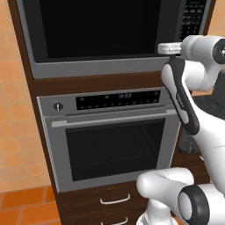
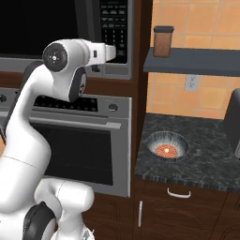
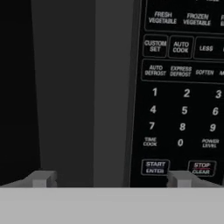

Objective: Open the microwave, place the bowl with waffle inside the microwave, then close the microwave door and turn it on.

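Built into the dark wood column above the oven [image 1: 112, 140]: the microwave [image 1: 88, 30], shut, black glass door [image 1: 94, 26] flush in its steel frame. To the right, a dark stone counter [image 2: 206, 164] well apart from the arm. On that counter, the ribbed grey bowl [image 2: 167, 145], upright, with the orange-brown waffle [image 2: 167, 150] lying flat inside. Neither touched.

Up at the microwave's right edge, the gripper [image 3: 109, 178], spread wide and holding nothing, fingertips [image 3: 41, 178] straddling the grey vertical handle [image 3: 83, 92] seen in the hand view. Handle straight ahead between the jaws, long axis running up and down, keypad [image 3: 181, 87] just beside it on the right. Contact with the handle not clear from these views.

Likely step: opening the door, first of the task. Probably calls for closing on the handle across its narrow width, then pulling outward. Risk: the right fingertip sits near the START button [image 3: 155, 167], so drifting sideways could press it.
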Controlling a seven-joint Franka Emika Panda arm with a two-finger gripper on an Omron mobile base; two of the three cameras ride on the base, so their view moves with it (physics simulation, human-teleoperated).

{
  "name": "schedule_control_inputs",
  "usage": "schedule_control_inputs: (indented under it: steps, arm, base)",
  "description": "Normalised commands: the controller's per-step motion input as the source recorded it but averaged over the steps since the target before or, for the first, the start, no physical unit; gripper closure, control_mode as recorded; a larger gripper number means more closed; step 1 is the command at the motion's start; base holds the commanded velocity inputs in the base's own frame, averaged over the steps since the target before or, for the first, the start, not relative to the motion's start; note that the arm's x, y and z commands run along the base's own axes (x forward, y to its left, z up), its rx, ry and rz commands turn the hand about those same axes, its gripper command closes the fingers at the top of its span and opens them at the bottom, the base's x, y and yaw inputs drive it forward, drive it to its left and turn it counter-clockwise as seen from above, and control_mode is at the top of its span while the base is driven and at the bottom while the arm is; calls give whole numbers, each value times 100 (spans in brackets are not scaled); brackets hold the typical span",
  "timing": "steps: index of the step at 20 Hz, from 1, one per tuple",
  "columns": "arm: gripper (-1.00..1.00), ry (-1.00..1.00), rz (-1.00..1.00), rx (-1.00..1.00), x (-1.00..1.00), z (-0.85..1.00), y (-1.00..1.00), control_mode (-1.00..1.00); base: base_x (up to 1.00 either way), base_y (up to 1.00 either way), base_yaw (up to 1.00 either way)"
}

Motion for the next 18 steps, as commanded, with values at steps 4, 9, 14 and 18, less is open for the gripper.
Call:
schedule_control_inputs:
  steps: [4,9,14,18]
  arm:
    - [-100,0,0,0,26,0,0,-100]
    - [-100,-1,0,0,16,0,0,-100]
    - [-100,0,0,0,0,0,0,-100]
    - [-100,0,0,0,0,0,0,-100]
  base:
    - [0,0,0]
    - [0,0,0]
    - [0,0,0]
    - [0,0,0]
